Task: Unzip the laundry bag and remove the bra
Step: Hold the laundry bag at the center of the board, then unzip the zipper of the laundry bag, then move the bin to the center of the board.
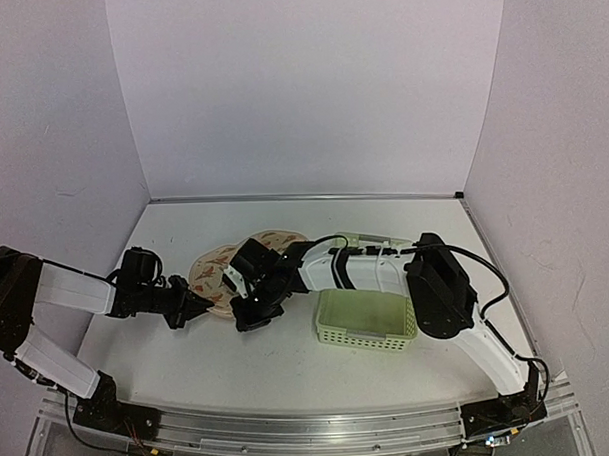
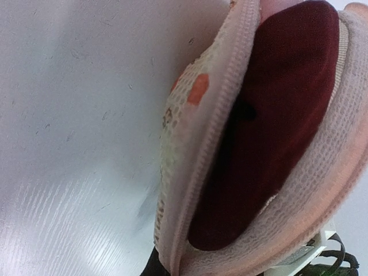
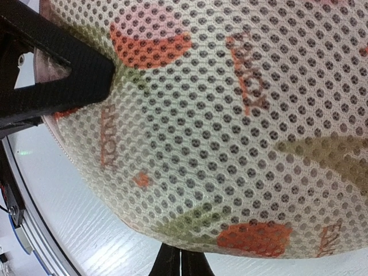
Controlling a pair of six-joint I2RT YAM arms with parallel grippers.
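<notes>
White worktop (image 1: 290, 379), seen overhead, carries the laundry bag (image 1: 214, 269) between both arms. Left wrist: it gapes on the dark bra (image 2: 276, 126), left jaws closed on its rim. Right wrist: right jaws closed empty behind its mesh edge; a slip of the left jaws could drop the flap shut.

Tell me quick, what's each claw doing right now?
Left claw: closed on the bag's rim.
Right claw: closed, empty, behind the bag's edge.
</notes>
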